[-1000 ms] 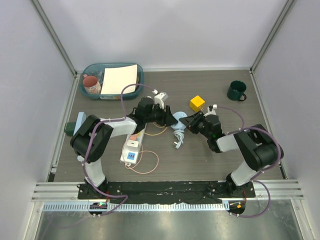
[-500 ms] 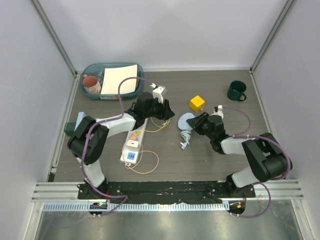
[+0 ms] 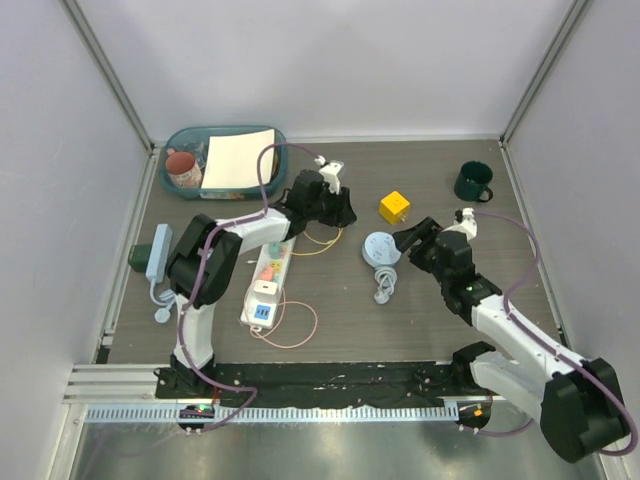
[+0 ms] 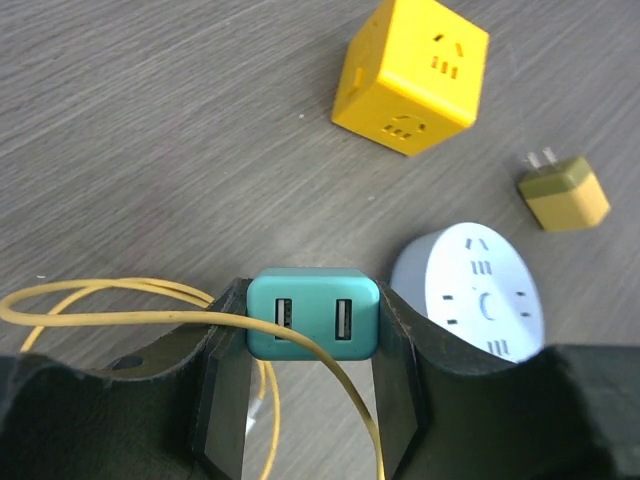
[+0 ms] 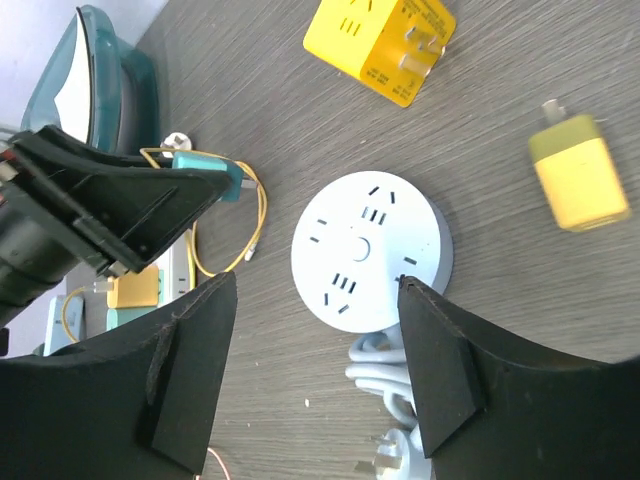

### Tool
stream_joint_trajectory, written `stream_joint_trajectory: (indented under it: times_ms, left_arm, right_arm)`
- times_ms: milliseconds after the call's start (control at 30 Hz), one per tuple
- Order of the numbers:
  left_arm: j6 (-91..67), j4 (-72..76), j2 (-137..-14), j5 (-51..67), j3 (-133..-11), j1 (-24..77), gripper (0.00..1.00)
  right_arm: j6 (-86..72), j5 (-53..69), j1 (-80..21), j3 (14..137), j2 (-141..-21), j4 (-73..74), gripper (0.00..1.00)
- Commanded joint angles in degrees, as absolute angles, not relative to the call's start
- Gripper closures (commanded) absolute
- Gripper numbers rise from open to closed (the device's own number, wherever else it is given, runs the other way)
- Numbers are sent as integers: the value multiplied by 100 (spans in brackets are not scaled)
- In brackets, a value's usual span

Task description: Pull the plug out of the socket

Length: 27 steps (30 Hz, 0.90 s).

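The socket is a long white strip with pastel faces, lying left of centre. The plug, a small white square block, sits on the strip near its near end. My left gripper is past the strip's far end. In the left wrist view this gripper is shut on a teal two-port USB charger with a yellow cable across it. My right gripper is open; in the right wrist view it hangs over a round white outlet hub. The strip's edge shows at that view's left.
A yellow cube and a small olive-yellow charger lie near the hub, whose corded plug trails toward me. A teal bin stands back left, a green mug back right, a light-blue strip far left.
My left gripper has moved toward the back, away from the strip. My right arm has drawn back to the right, and the round hub with its cord has shifted right.
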<state>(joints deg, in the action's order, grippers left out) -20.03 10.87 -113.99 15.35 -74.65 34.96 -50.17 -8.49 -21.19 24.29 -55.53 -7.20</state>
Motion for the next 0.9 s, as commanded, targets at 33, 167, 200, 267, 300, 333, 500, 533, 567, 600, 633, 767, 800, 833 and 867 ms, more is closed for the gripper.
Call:
stream_joint_trajectory:
  times_ms: [33, 167, 200, 267, 300, 333, 500, 533, 567, 600, 633, 767, 800, 833, 867]
  left_arm:
    - [-1819, 713, -11715, 1275, -8076, 3507, 76]
    - [-1775, 378, -11751, 1274, -8376, 3507, 46]
    - [-1758, 326, -11647, 1274, -8411, 3507, 36]
    - [-1697, 28, -11532, 1196, -8490, 3507, 22]
    - [-1592, -165, -11392, 1100, -8534, 3507, 21]
    - [-1547, -315, -11321, 1064, -8560, 3507, 18]
    - [-1170, -1762, -10890, 485, -8982, 3516, 6]
    - [-943, -2010, -10777, 214, -9069, 3507, 5]
    - [-853, -2178, -10723, 89, -9157, 3507, 5]
    - [-783, -2493, -10644, -121, -9176, 3507, 5]
    - [-634, -2644, -10530, -410, -9202, 3507, 5]
    - [-388, -3216, -10205, -896, -9272, 3498, 4]
    - [-369, -3330, -10161, -931, -9290, 3498, 4]
    - [-343, -3592, -10108, -949, -9307, 3481, 4]
    - [-317, -3725, -10029, -1045, -9342, 3463, 5]
  right_arm:
    - [-4571, -1380, -2127, 2909, -5089, 553, 28]
    - [-4412, -1345, -2136, 3225, -4957, 782, 28]
    - [-4360, -1345, -2127, 3278, -4957, 817, 28]
    - [-4333, -1327, -2127, 3418, -4974, 870, 28]
    - [-4316, -1318, -2136, 3454, -5001, 888, 28]
    - [-4307, -1301, -2136, 3524, -5027, 888, 28]
    - [-4333, -1117, -2136, 3568, -5124, 782, 27]
    - [-4342, -1081, -2136, 3568, -5141, 747, 28]
    - [-4333, -1055, -2144, 3568, -5185, 695, 28]
    - [-4324, -1002, -2153, 3577, -5229, 694, 27]
    - [-4316, -958, -2153, 3603, -5256, 686, 28]
    - [-4219, -791, -2206, 3656, -5440, 555, 28]
    - [-4184, -643, -2232, 3639, -5475, 484, 28]
    - [-4166, -537, -2250, 3656, -5536, 414, 28]
    - [-4166, -467, -2267, 3665, -5598, 265, 28]
